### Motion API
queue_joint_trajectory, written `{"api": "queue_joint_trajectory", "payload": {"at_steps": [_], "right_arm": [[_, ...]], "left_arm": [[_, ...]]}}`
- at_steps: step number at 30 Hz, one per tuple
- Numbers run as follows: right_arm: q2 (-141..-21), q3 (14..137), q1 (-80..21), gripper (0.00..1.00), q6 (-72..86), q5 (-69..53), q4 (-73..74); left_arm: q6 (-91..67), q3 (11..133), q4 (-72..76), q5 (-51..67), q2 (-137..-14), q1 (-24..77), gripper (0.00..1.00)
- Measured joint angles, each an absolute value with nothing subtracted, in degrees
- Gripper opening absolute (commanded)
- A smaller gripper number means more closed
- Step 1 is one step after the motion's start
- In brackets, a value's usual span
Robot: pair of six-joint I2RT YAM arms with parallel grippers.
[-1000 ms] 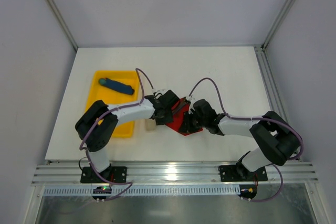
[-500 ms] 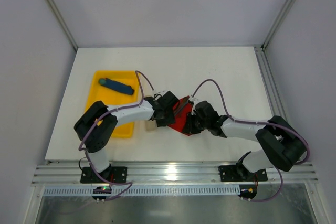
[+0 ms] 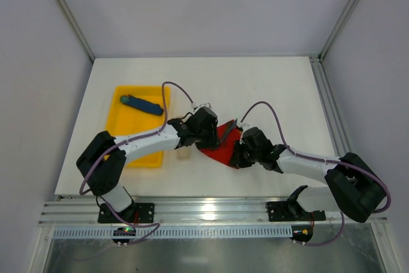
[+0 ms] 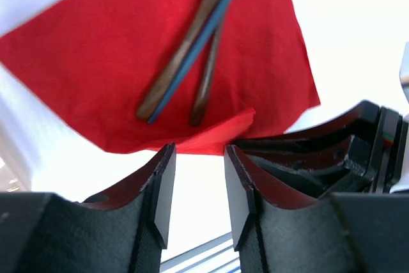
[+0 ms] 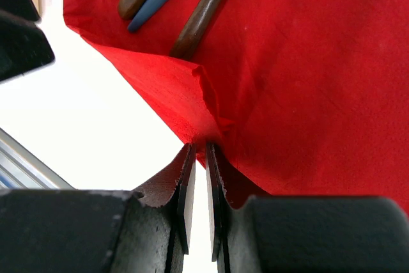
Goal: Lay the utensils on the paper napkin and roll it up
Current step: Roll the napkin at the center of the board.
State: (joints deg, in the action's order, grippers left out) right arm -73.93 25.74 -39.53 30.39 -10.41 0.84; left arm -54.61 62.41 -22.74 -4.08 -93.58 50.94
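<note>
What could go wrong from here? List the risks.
The right gripper pinches just a thin fold of the paper napkin; a hard pull could tear it.
The utensils lie loose near that lifted edge and could slide out.
The left gripper is open, holding nothing, so the sheet may drag.

Right hand [image 3: 238, 156] nearer (left arm [image 3: 147, 140] straighter)

Bright red paper napkin [image 4: 83, 62], dark brown and blue utensils [image 5: 204, 14], yellow tray [image 3: 123, 123], white table [image 3: 268, 87]

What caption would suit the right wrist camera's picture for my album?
The right arm's fingers pinch a folded-up edge of the red napkin, with the utensils lying on it.
</note>
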Motion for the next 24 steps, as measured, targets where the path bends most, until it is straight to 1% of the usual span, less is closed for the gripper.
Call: {"api": "queue_joint_trajectory", "payload": {"at_steps": [2,3,6,8,11,18,24], "right_arm": [[-73.65,25.74,-39.53,0.20,30.39,-10.28,1.39],[-73.58,25.74,-39.53,0.20,30.39,-10.22,1.58],[-73.47,25.74,-39.53,0.20,30.39,-10.17,1.83],[-73.47,25.74,-39.53,0.20,30.39,-10.20,1.83],[-73.47,25.74,-39.53,0.20,30.39,-10.20,1.83],[-73.49,25.74,-39.53,0.20,30.39,-10.20,1.83],[-73.47,25.74,-39.53,0.20,30.39,-10.20,1.83]], "left_arm": [[-53.89,61.45,-20.67,-2.07,-93.58,51.24,0.37],[-53.56,60.95,-19.92,-1.30,-93.58,51.62,0.31],[-52.97,60.12,-18.57,0.16,-93.62,53.10,0.22],[-52.58,59.68,-17.26,0.97,-93.62,54.02,0.18],[-52.18,59.29,-16.10,1.32,-93.62,54.61,0.15],[-51.90,58.98,-13.78,1.34,-93.89,54.74,0.00],[-52.10,57.01,-12.16,0.71,-95.79,54.74,0.00]]}}
